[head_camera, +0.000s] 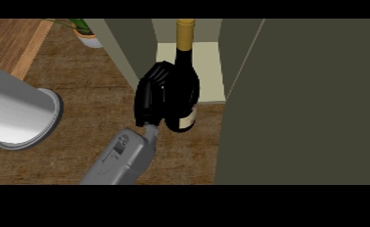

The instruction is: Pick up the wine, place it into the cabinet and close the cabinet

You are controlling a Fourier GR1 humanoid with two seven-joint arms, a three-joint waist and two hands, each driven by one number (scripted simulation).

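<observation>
A dark wine bottle [185, 81] with a gold foil top and a cream label is held at the open front of the cabinet. My left hand [150, 96] is curled round the bottle's left side, and its grey forearm comes in from the lower left. The bottle's neck lies over the cabinet's pale shelf floor [209, 69], while its base is still over the wooden counter just in front of the shelf edge. The cabinet's olive door [296, 103] stands open and fills the right side of the view. My right hand does not show.
A large shiny metal pot [22, 116] stands on the counter at the left. At the back left sits a small potted plant [86, 36], beside the cabinet's left wall [127, 50]. A lighter wooden board [22, 42] lies at the upper left.
</observation>
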